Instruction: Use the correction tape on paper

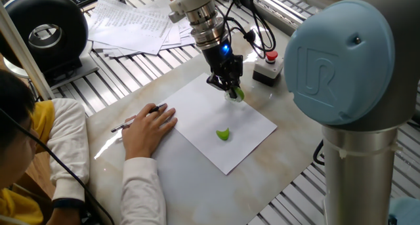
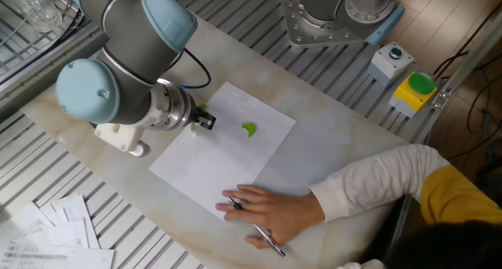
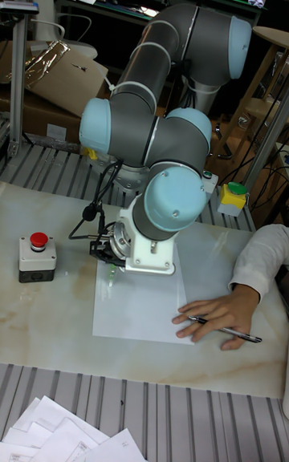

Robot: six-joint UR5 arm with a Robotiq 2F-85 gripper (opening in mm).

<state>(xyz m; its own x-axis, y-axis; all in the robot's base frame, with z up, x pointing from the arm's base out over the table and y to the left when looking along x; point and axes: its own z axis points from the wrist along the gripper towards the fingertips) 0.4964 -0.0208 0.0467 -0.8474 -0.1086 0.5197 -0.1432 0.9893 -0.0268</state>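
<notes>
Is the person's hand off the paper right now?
No, the person's hand rests on the paper's edge, holding it flat.

The arm reaches over the table with its wrist angled steeply down; the gripper (image 1: 231,90) (image 2: 205,121) (image 3: 106,263) hangs low, its black fingers (image 1: 225,82) drawn in tight around something small and green at the tip; a blue light glows on the wrist just above.
</notes>
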